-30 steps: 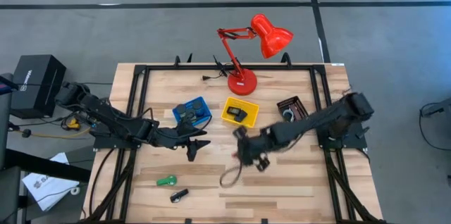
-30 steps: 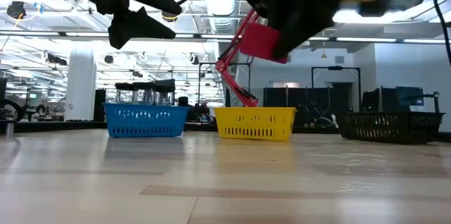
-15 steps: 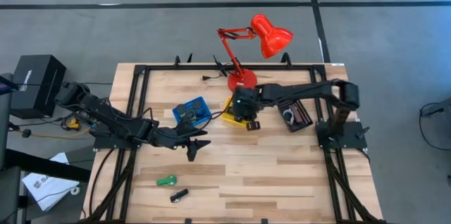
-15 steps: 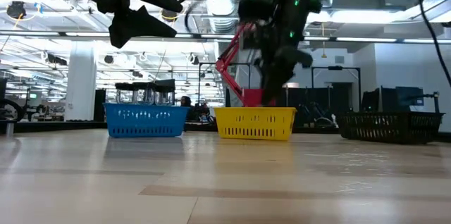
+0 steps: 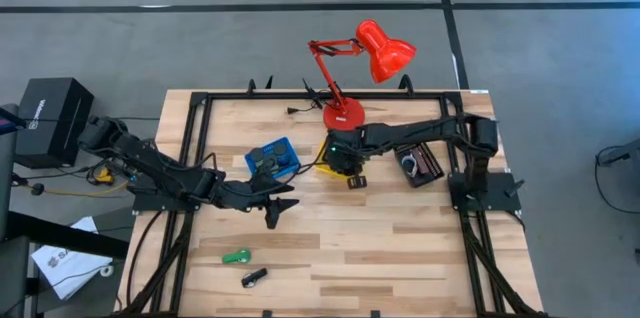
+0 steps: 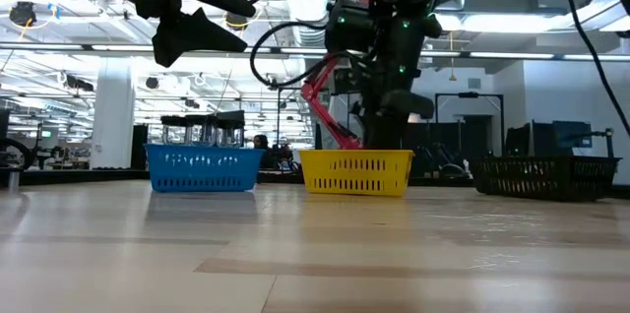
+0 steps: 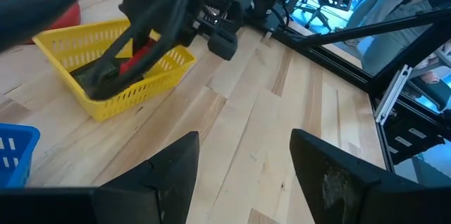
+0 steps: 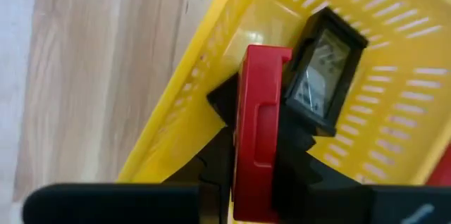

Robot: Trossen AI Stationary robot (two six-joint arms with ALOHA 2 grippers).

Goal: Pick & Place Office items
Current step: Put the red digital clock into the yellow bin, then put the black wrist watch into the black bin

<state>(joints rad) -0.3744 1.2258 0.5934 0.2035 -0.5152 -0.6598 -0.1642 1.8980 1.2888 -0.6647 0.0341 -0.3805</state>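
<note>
Right pincer [image 8: 257, 182]: it was clamped on the red rectangle [image 8: 257, 132], one finger on each flat side, right over the yellow tray [image 8: 394, 111].
Red rectangle: it stood on its thin edge between the fingers, low in the tray, beside a black block [image 8: 325, 69] that lay inside.
How it may handle: it looked hard, light and smooth, so it could slip; the flat sides looked like the best place to hold it.
Left pincer [image 7: 243, 164]: its fingers were apart and held nothing, above the bare tabletop [image 5: 400, 248] near the blue tray [image 5: 273, 160].
High view: only it showed a green clip [image 5: 236, 256] and a small black piece [image 5: 254, 277] near the front edge.
Low view: the yellow tray's wall hid the rectangle.
</note>
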